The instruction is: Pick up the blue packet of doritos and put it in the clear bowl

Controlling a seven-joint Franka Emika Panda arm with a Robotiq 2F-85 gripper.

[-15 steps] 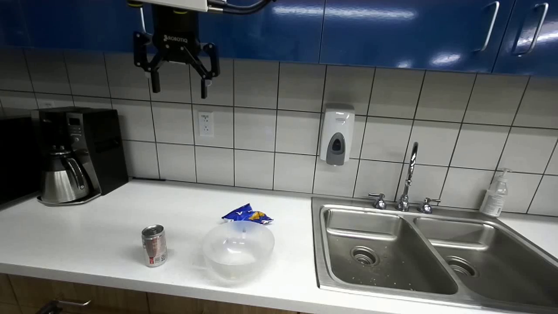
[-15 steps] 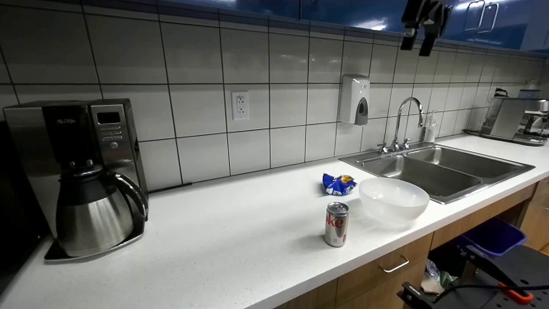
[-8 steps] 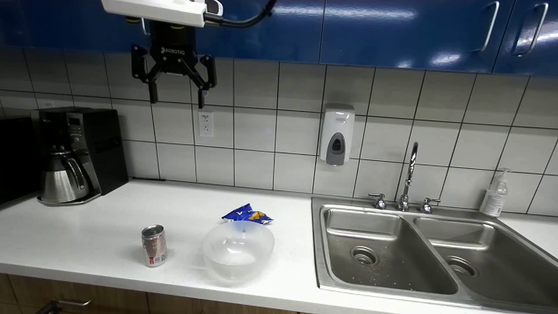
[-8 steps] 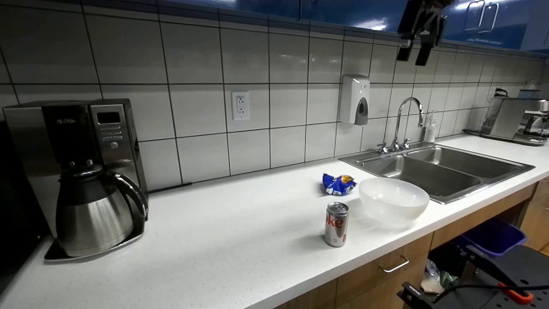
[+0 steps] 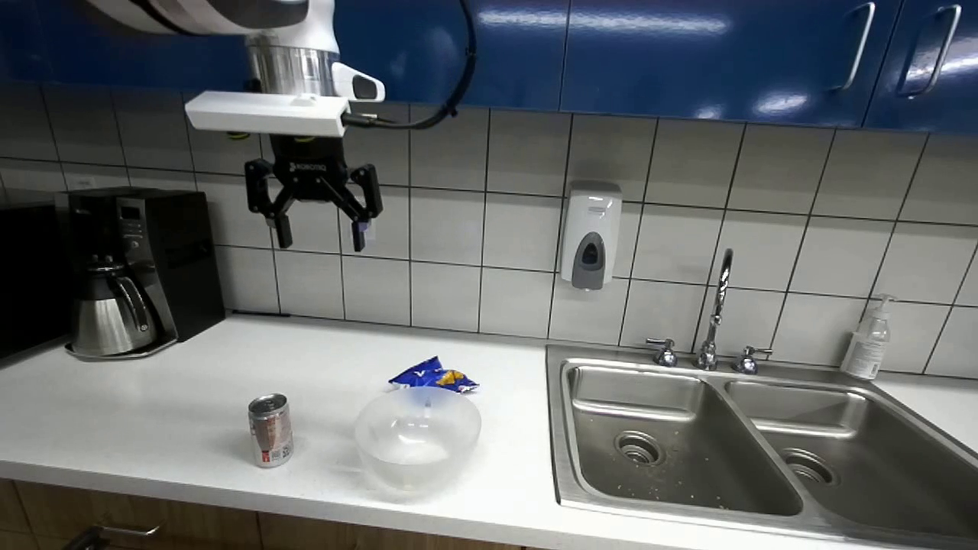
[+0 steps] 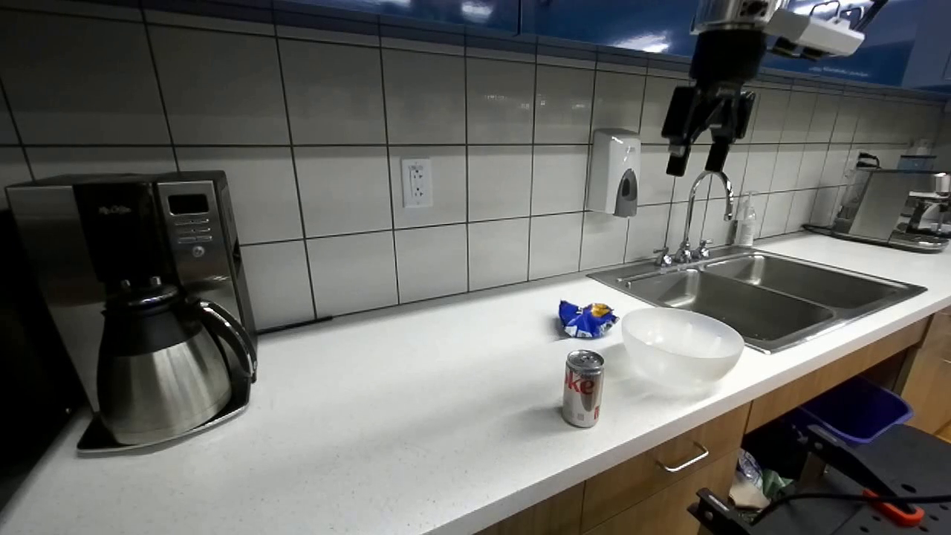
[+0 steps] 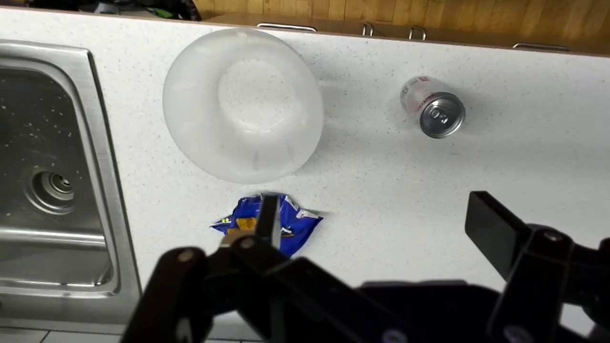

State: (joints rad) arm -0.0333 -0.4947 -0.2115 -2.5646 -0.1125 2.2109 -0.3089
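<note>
The blue packet of doritos (image 5: 425,375) lies crumpled on the white counter, behind the clear bowl (image 5: 397,458) in an exterior view. The packet (image 6: 583,322) and bowl (image 6: 676,360) stand close together in an exterior view too. My gripper (image 5: 322,246) is open and empty, high above the counter; it also shows in an exterior view (image 6: 695,171). In the wrist view my gripper (image 7: 373,196) has its left finger overlapping the packet (image 7: 299,233), hiding part of it. The bowl (image 7: 198,105) looks empty there.
A silver-and-red can (image 5: 270,435) stands upright on the counter near the bowl. The steel sink (image 5: 561,428) lies on the bowl's far side from the can. A coffee maker (image 6: 200,223) stands at the counter's end. A soap dispenser (image 5: 592,229) hangs on the tiled wall.
My gripper has come down from near the blue cabinets to in front of the tiles, staying open. The packet, bowl and can have not moved.
</note>
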